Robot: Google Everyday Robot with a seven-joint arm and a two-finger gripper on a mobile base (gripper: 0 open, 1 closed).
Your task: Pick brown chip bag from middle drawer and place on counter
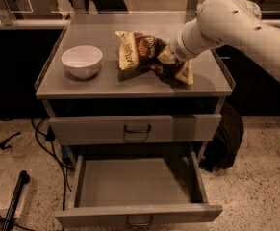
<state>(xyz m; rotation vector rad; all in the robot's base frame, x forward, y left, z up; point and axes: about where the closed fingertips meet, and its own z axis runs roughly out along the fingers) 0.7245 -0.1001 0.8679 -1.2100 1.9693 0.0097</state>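
Note:
The brown chip bag [144,52] lies on the counter [106,78], right of centre, its cream-yellow ends pointing left and right. My gripper [167,60] is at the bag's right part, at the end of the white arm [226,20] that reaches in from the upper right. The bag and the wrist hide the fingers. The middle drawer [137,184] is pulled open at the bottom of the cabinet and holds nothing that I can see.
A white bowl [82,60] stands on the counter's left side. The upper drawer [137,128] with a dark handle is shut. A dark bag [223,143] leans by the cabinet's right side. Cables [48,143] lie on the floor at left.

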